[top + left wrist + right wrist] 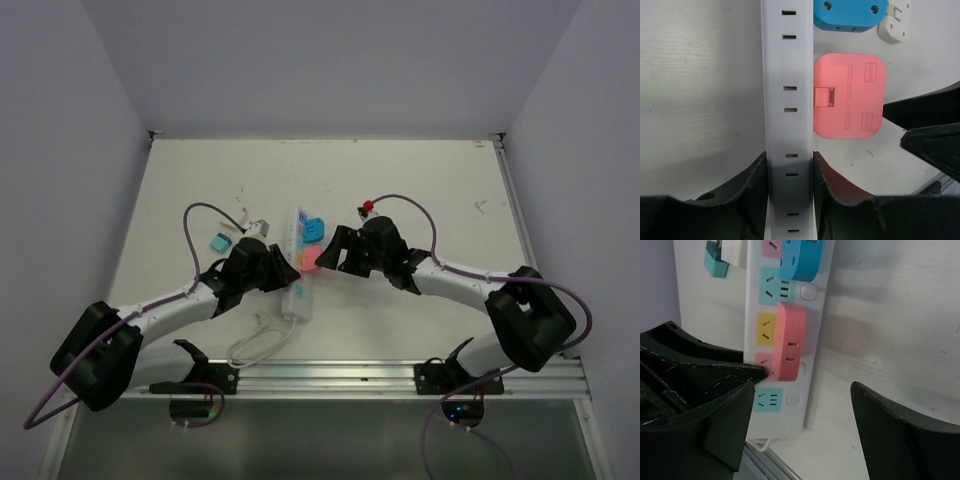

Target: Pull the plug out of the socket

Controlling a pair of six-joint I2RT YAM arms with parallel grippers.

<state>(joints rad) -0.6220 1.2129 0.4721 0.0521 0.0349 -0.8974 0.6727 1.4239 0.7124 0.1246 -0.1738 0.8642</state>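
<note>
Pink plug (789,342) sat pushed into the white power strip (788,100) mid-table, a blue plug (800,260) just beyond it. Left gripper (789,165) was clamped across the strip's near part, probably to brace it. The right gripper (809,380) was aimed at the plug, jaws apart and gripping nothing.

The right gripper (807,382) stood with jaws wide apart, one finger beside the pink plug (790,342). That plug sat in the white socket (812,355), a blue plug (800,260) above it.
</note>
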